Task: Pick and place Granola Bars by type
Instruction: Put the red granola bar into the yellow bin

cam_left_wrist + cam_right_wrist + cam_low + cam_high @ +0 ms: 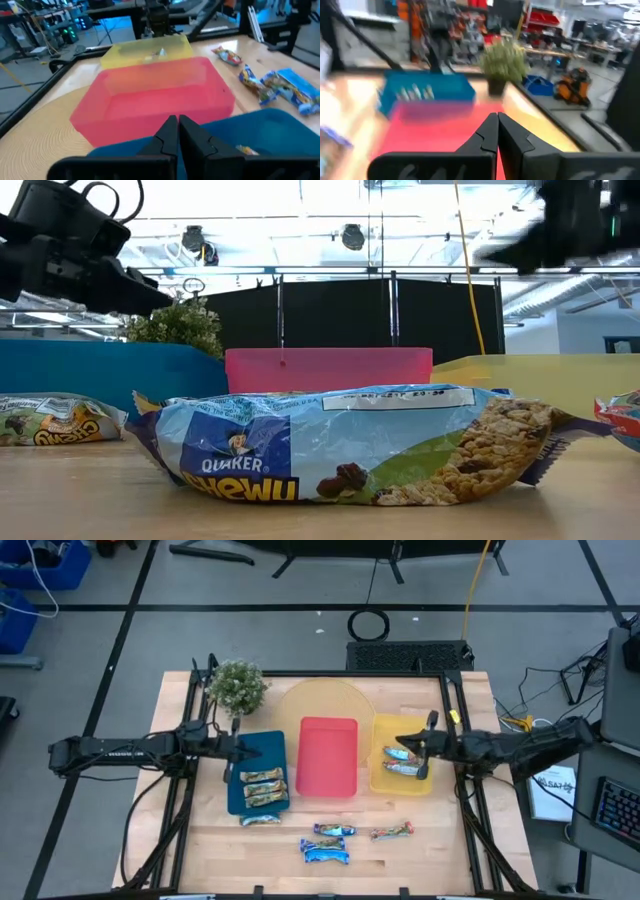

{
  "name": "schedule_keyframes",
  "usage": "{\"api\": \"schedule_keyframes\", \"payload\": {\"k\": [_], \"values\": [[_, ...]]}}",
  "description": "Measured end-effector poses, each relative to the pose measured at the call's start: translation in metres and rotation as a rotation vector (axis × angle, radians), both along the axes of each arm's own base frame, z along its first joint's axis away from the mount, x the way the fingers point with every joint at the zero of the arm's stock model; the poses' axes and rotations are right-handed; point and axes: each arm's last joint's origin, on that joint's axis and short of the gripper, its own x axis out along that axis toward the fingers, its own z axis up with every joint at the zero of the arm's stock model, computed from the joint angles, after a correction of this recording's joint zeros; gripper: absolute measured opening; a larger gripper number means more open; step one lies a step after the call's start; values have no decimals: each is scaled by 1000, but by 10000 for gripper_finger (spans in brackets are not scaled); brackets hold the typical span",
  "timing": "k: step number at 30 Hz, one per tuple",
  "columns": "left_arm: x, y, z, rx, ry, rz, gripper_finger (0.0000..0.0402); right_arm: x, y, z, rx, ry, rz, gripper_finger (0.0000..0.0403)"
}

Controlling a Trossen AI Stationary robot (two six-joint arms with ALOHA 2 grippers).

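Left gripper point(177, 131): we see its two fingers pressed together with nothing between them; it hangs over the far end of the blue tray point(270, 752), near the plant point(237, 686).
Right gripper point(497, 131): we see its fingers also pressed together and empty; it is above the yellow tray point(384, 726), beside the bars that lie in it.
Tan-gold bars point(262, 786): we count about three in the blue tray, and one more point(260, 820) on the table, just at the near edge of this tray.
Silvery-teal bars point(401, 761): two lie in the yellow tray; a reddish bar point(391, 832) lies on the wood in front of this tray.
Bright blue bars point(328, 844): three lie close together on the table, in front of the red tray point(329, 726).
Red tray: we see nothing in it; it stands between the blue tray and the yellow tray.
Low view: one blue-wrapped bar point(350, 446) fills the foreground, flat on the table point(450, 840).
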Motion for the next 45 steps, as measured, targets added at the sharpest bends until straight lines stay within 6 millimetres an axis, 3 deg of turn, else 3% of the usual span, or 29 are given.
{"api": "schedule_keyframes", "payload": {"k": [6,11,16,23,28,35,40,45], "values": [[0,1,0,-106,10,40,20,37,30,48,-48,278,30,0],[0,1,1,-130,-1,57,5,81,76,68,-156,581,9,0],[0,-1,-2,-173,33,51,17,106,119,91,-213,803,25,0],[1,-3,1,-89,3,16,40,127,163,120,60,960,50,28],[1,-3,2,-66,-15,10,41,140,187,103,100,1051,77,90],[2,-3,6,-59,-54,9,42,145,213,46,-37,1269,133,180],[2,-3,6,-60,-58,3,42,131,222,11,-90,1350,92,203],[2,-3,6,-60,-54,0,42,125,217,-9,-64,1327,84,210]]}}
